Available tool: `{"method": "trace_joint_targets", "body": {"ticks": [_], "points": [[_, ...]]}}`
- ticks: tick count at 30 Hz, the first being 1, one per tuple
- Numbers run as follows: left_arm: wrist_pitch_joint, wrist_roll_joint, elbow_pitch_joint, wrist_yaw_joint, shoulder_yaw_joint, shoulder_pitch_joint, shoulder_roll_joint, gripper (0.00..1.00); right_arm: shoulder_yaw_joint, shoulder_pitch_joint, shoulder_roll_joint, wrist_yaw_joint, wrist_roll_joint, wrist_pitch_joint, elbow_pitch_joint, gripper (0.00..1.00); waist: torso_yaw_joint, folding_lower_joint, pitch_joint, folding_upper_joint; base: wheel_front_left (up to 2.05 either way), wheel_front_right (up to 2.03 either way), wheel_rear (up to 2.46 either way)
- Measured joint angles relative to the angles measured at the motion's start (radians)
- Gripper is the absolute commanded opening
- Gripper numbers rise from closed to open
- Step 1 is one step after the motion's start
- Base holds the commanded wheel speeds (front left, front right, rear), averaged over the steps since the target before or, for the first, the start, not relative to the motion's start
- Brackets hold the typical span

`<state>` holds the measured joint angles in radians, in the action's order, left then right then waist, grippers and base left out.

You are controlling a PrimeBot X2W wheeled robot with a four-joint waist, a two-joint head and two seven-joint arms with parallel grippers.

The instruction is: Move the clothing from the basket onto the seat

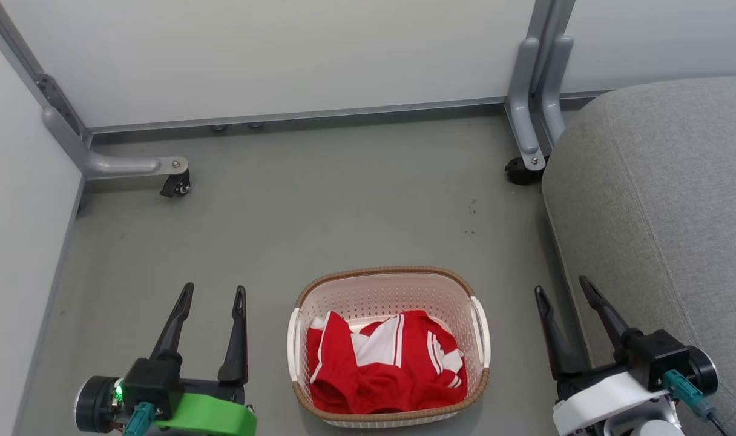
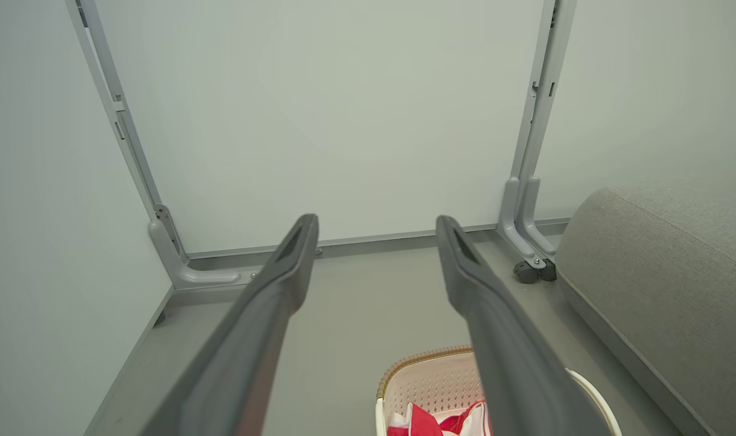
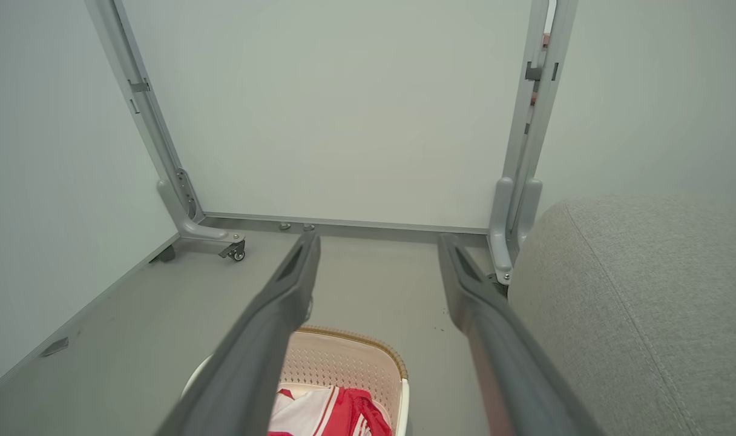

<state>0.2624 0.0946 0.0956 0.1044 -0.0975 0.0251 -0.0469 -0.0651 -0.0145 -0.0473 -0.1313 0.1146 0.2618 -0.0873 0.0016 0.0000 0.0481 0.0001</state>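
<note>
Found clothing crumpled in basket on floor, betw. left hand and right hand; seat just beside, on right. Noted both hands spread wide, holding nothing. Judged fabric soft, light, limp, prob. tangled; best pinched at a raised fold near top of heap. Couldn't count garments or see lower layers; couldn't make out label. Saw seat cut off at frame edge.

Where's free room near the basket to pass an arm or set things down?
Bare floor between basket rim and back panel; bare seat top. Tight: strip between basket and seat, where right gripper hangs. Basket itself holds clothing.
</note>
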Motion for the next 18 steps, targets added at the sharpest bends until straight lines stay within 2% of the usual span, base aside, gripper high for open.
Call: {"method": "trace_joint_targets", "body": {"ticks": [10, 18], "points": [[0.0, -0.009, 0.004, 0.003, -0.004, -0.011, 0.0, 1.0, 0.002, 0.007, 0.0, 0.0, 0.001, 0.0, 0.006, 1.0, -0.001, 0.0, 0.038, 0.0, 0.0, 0.0, 0.0], [0.002, -0.037, 0.014, 0.016, -0.034, -0.098, 0.0, 1.0, 0.016, 0.082, 0.0, 0.0, 0.0, 0.0, 0.031, 1.0, 0.004, 0.0, 0.134, 0.0, 0.0, 0.0, 0.0]]}}
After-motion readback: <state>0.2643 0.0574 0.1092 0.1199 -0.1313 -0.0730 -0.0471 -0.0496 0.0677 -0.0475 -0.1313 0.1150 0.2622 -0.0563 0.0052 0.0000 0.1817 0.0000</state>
